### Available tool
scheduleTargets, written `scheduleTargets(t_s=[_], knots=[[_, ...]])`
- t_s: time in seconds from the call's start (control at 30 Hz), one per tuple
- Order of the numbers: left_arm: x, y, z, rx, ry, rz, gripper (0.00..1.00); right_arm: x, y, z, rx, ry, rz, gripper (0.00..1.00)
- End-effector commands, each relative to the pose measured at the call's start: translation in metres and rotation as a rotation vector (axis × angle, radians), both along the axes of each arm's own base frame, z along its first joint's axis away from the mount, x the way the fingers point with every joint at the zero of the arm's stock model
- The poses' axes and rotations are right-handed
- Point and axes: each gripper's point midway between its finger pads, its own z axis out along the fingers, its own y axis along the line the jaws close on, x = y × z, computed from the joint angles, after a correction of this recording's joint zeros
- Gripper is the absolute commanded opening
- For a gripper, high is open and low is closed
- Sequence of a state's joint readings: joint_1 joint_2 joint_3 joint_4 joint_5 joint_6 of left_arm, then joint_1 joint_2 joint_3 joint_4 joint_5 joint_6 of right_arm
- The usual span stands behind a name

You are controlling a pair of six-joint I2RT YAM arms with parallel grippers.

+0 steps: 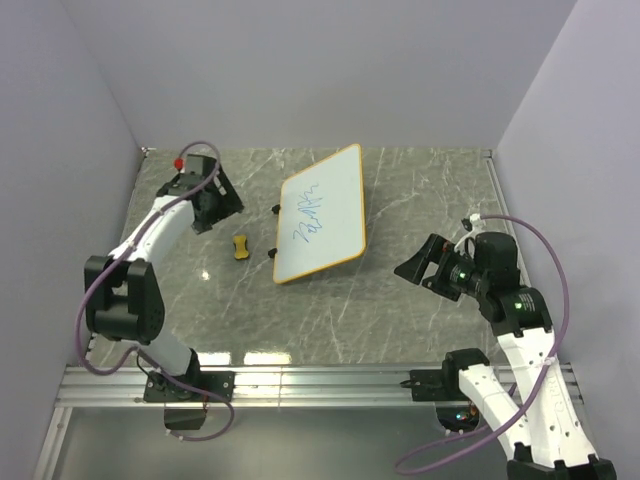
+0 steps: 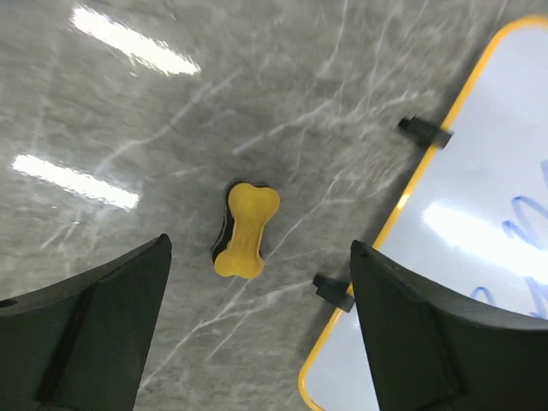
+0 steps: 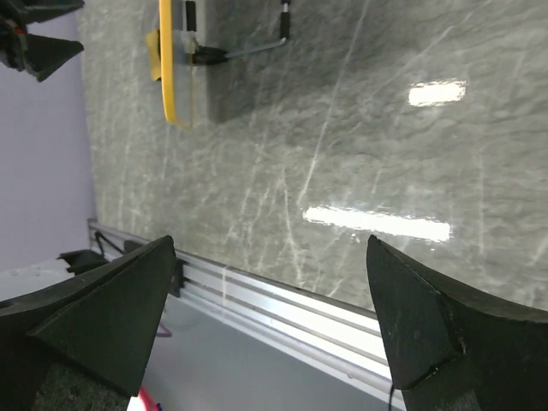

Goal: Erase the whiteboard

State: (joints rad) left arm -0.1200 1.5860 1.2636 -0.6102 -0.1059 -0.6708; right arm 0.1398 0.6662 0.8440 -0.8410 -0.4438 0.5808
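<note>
Left gripper [image 2: 261, 248], jaws spread wide and holding nothing, hangs above the yellow eraser [image 2: 244, 231], whose long axis runs crosswise to the closing line; the whiteboard [image 1: 322, 213] lies just right of it, between the arms, orange-rimmed, blue scribbles unerased. Right gripper [image 3: 271, 244], also spread and empty, is well apart beyond the board, so the left arm looks better placed

1. The left arm [image 1: 150, 235] reaches forward from its base, elbow bent, wrist angled downward.
2. The left gripper [image 1: 222, 205] points down with its jaws spread wide.
3. The right arm [image 1: 515, 330] rises from its base and bends leftward.
4. The right gripper [image 1: 418, 265] faces left, raised, jaws spread wide.
</note>
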Motion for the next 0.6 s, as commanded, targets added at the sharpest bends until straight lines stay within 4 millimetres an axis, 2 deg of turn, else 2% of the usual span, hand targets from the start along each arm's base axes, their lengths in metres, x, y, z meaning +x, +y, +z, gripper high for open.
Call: scheduleTargets(t_s=[0.0,0.1,0.23,0.4,0.57], knots=[[0.002,-0.011,-0.02,0.074,0.04,-0.036,0.89,0.001,-0.012,0.01,-0.083,-0.03,-0.012,1.0],[0.002,-0.026,-0.033,0.072,0.026,-0.045,0.83,-0.006,-0.011,0.002,-0.083,0.001,0.004,0.99],[-0.005,-0.023,-0.059,0.11,0.1,-0.038,0.74,-0.01,-0.011,-0.014,-0.081,0.032,-0.007,0.99],[-0.005,-0.026,-0.075,0.11,0.116,-0.065,0.67,-0.003,-0.02,-0.01,-0.138,0.033,-0.021,0.99],[-0.004,-0.03,-0.09,0.111,0.141,-0.09,0.6,0.004,-0.019,-0.011,-0.141,0.046,-0.021,0.99]])
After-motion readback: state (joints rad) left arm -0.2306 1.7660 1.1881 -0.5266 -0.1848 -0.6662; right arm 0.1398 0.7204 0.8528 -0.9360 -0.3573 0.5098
